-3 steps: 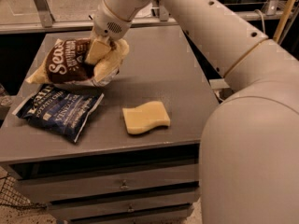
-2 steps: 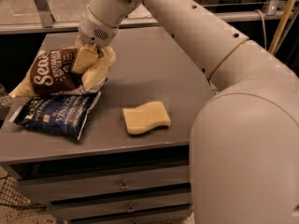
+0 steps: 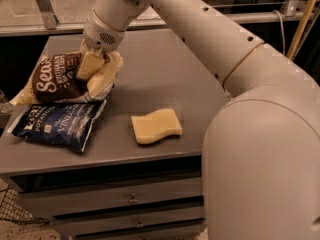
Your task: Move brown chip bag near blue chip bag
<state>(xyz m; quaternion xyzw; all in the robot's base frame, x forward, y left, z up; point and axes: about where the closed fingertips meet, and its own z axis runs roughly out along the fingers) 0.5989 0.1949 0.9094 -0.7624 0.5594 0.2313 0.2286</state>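
The brown chip bag (image 3: 52, 79) has a dark brown centre, tan ends and white script. It lies at the left of the grey cabinet top (image 3: 165, 64). Its lower edge touches the top edge of the blue chip bag (image 3: 57, 124), a flat navy bag with white lettering near the front left corner. My gripper (image 3: 95, 71) is at the brown bag's right end (image 3: 107, 74), with its pale yellow fingers opening at that end. My arm comes down from the upper right.
A flat yellow sponge (image 3: 156, 126) lies on the cabinet top, right of the blue bag and near the front edge. Drawers (image 3: 132, 199) are below the front edge. The cabinet's left edge is close to both bags.
My gripper has carried the brown chip bag left and toward the front. The bag now sits against the blue bag's top edge. The blue bag has shifted slightly; the sponge has not moved.
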